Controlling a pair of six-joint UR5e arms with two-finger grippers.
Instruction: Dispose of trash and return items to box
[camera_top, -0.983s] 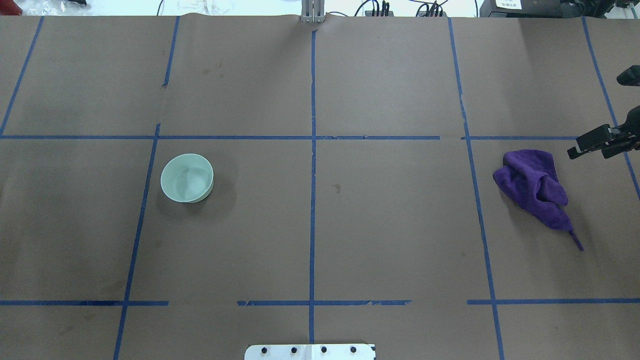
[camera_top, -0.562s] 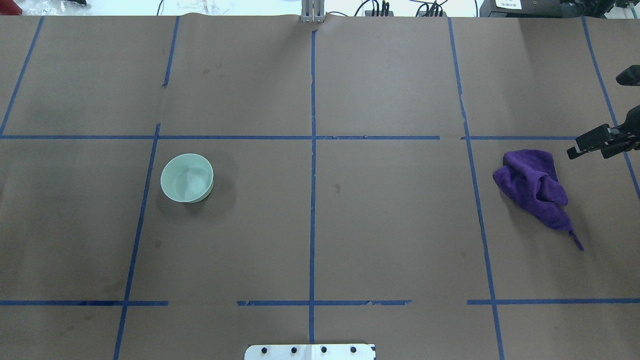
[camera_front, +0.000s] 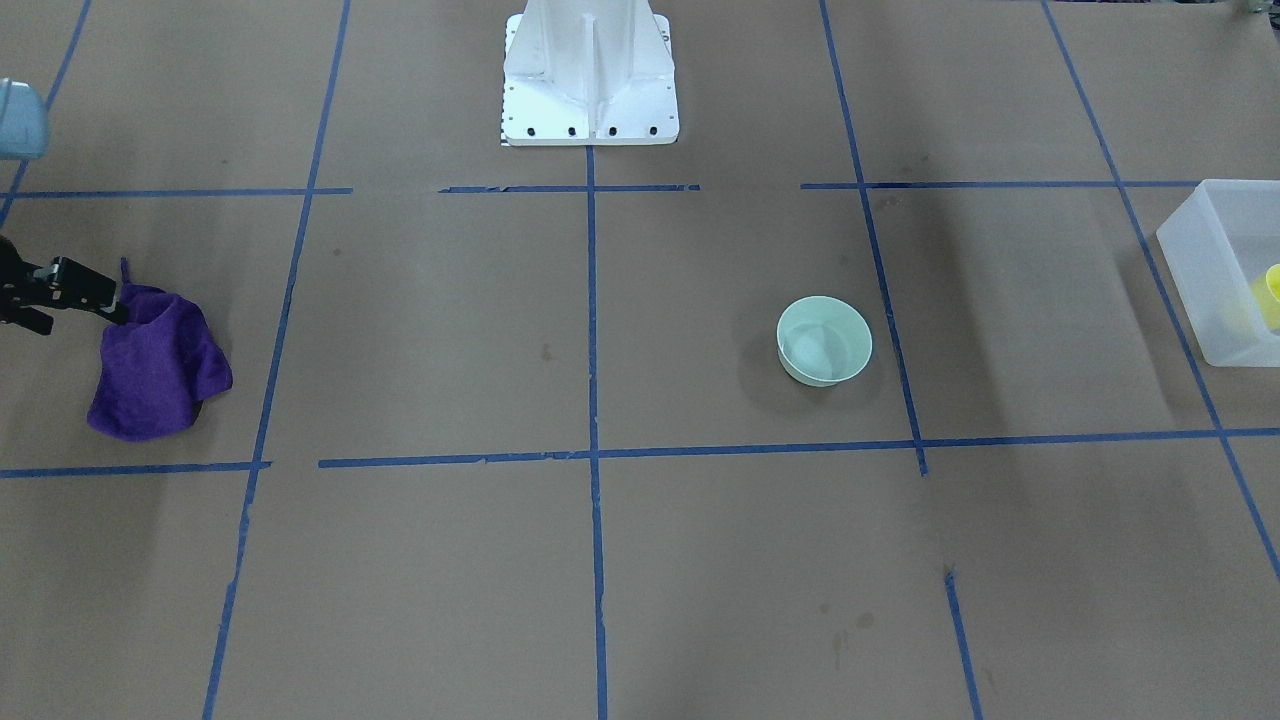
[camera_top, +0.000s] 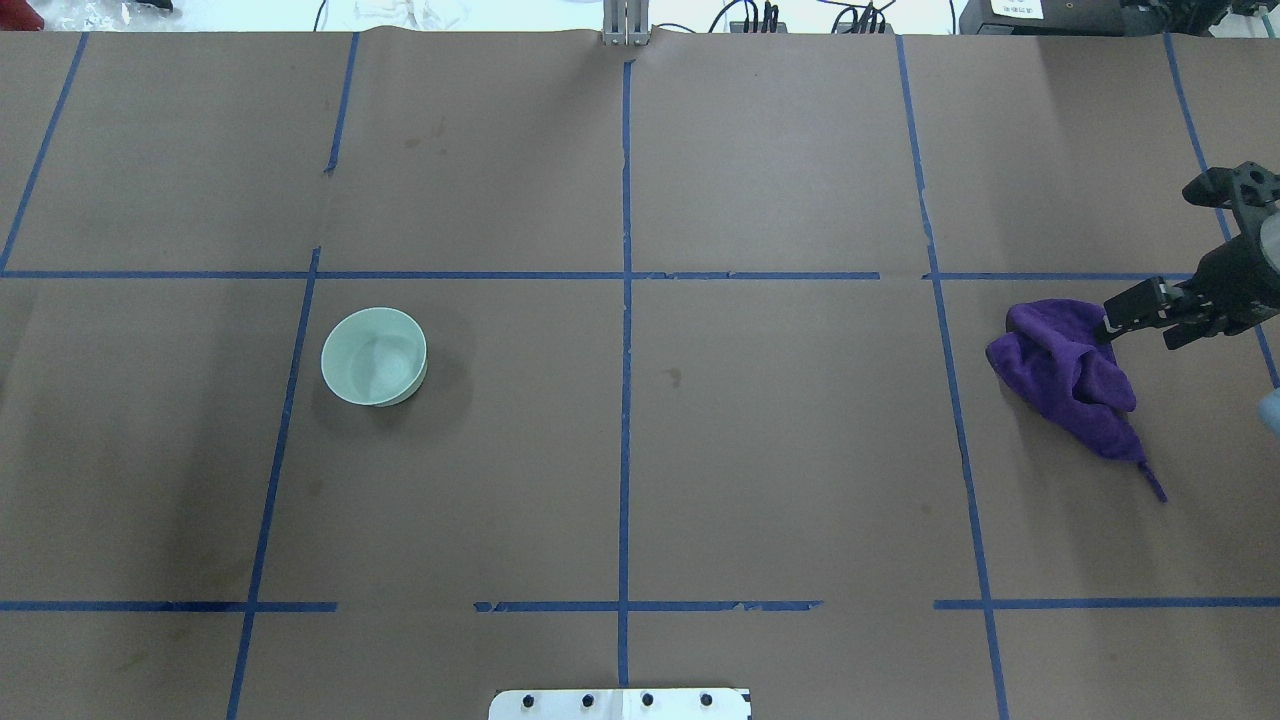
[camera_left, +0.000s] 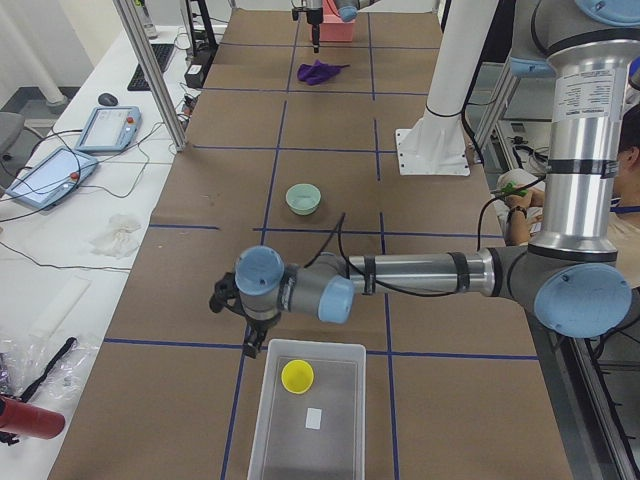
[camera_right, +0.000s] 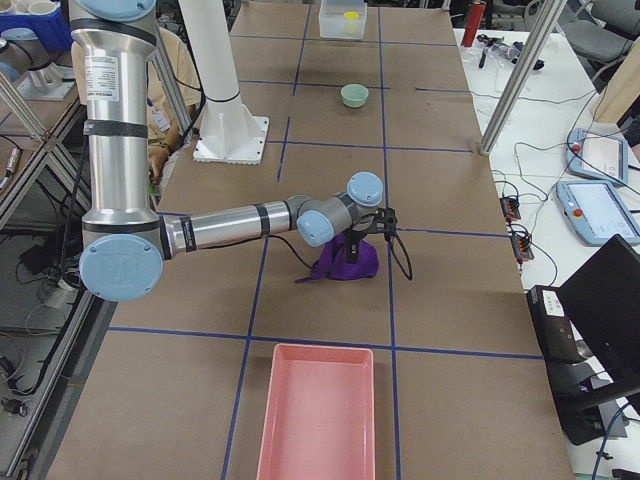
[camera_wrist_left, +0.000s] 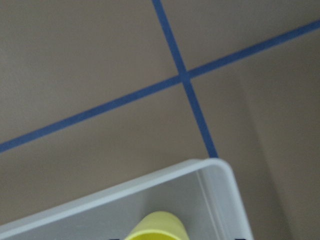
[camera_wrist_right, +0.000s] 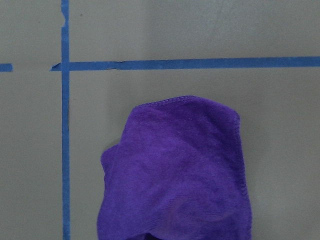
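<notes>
Brown-papered bench, blue tape grid. The green bowl sits alone on its left half; the yellow cup is inside the bin at the left end. The right gripper hangs over the purple cloth's edge, jaws spread, empty. The left gripper hovers at the bin's rim, its jaws open.

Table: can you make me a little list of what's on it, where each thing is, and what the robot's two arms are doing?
green bowl: upright, alone on the table
yellow cup: inside the box
box: robot's left end of the table
purple cloth: crumpled, robot's right side
pink tray: right end, past the cloth
right end effector: open, at the cloth's edge
left end effector: by the box's rim; open
</notes>
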